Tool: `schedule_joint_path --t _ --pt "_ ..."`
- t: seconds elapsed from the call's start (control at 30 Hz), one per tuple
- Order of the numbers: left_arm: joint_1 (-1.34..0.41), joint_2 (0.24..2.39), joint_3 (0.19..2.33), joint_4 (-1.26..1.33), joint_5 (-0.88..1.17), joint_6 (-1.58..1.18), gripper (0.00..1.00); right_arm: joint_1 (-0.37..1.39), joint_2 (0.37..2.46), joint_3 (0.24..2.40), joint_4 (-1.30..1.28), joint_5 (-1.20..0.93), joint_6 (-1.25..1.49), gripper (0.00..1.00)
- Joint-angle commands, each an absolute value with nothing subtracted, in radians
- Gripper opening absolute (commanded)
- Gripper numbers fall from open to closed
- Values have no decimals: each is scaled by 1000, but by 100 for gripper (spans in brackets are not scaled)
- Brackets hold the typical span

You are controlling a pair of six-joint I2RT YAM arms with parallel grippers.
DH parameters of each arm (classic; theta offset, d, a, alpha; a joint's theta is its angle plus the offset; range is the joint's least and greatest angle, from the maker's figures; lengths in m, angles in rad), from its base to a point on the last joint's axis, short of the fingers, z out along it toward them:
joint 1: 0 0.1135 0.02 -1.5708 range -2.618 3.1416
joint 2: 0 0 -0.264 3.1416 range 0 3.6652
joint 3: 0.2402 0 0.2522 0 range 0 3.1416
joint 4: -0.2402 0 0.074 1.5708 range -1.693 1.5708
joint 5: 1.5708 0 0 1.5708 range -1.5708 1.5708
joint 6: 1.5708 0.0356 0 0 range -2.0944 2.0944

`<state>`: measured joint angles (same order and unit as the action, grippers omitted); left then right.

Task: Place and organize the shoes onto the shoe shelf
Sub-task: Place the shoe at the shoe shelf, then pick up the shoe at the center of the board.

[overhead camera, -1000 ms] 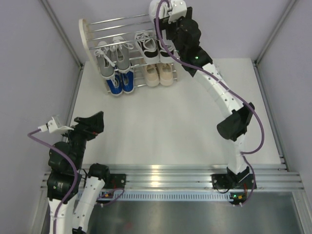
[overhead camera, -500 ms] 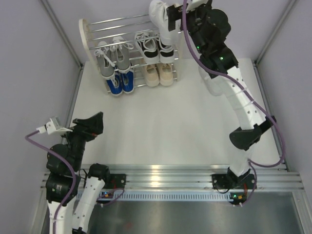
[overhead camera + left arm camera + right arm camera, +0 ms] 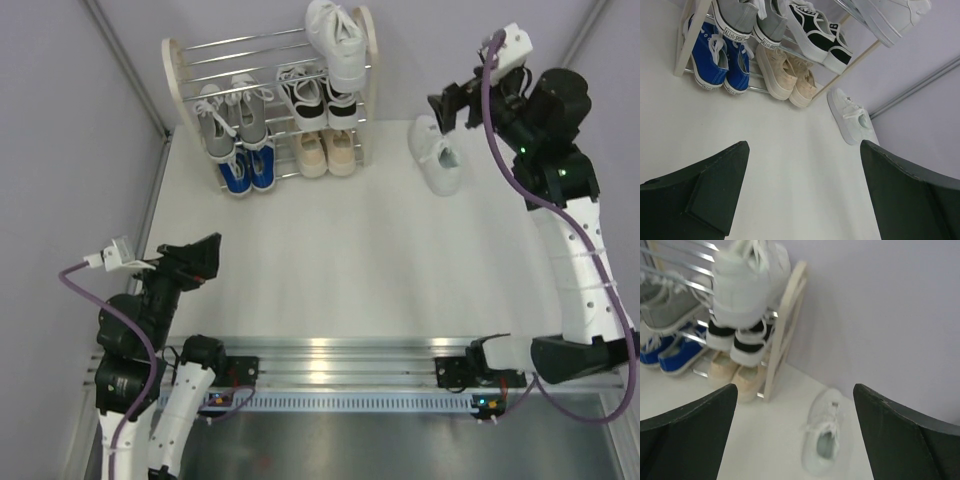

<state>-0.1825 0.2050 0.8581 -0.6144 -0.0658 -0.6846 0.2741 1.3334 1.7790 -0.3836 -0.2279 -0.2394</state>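
Near the left edge of the table (image 3: pixel 330 250), toward its near corner, the left gripper (image 3: pixel 205 258) hangs with its fingers spread wide and nothing between them. At the far edge stands the shoe shelf (image 3: pixel 176 70). On its left side the blue shoes (image 3: pixel 248 172) sit on the bottom rods with the grey shoes (image 3: pixel 232 118) above them. On its right side the beige shoes (image 3: pixel 326 152) sit low, the black-and-white shoes (image 3: pixel 318 97) above them, and a single white shoe (image 3: pixel 335 40) on the top tier. The other white shoe (image 3: pixel 438 153) stands on its sole on the table, just right of the shelf, near the far edge. Above it hovers the right gripper (image 3: pixel 452 108), fingers wide apart, holding nothing.
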Motion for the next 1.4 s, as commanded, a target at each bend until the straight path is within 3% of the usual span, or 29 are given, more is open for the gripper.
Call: schedule_joint_path --t 0.0,0.23,0.4,0.77,1.37 --pt "-186 209 841 -612 -23 -664 98 131 1229 1564 -474 -505 -261 99" --pt "-186 233 790 -588 51 -666 98 -92 1200 1243 -453 -480 -367 99" --pt "-186 233 746 -572 86 -683 98 -117 1288 1074 -276 -365 -420 99" --pt "-186 230 683 -545 75 -692 98 -91 1662 1238 -264 -348 -285 99" --pt "-186 270 640 -503 60 -681 98 -28 2000 1502 -206 -259 -199 99"
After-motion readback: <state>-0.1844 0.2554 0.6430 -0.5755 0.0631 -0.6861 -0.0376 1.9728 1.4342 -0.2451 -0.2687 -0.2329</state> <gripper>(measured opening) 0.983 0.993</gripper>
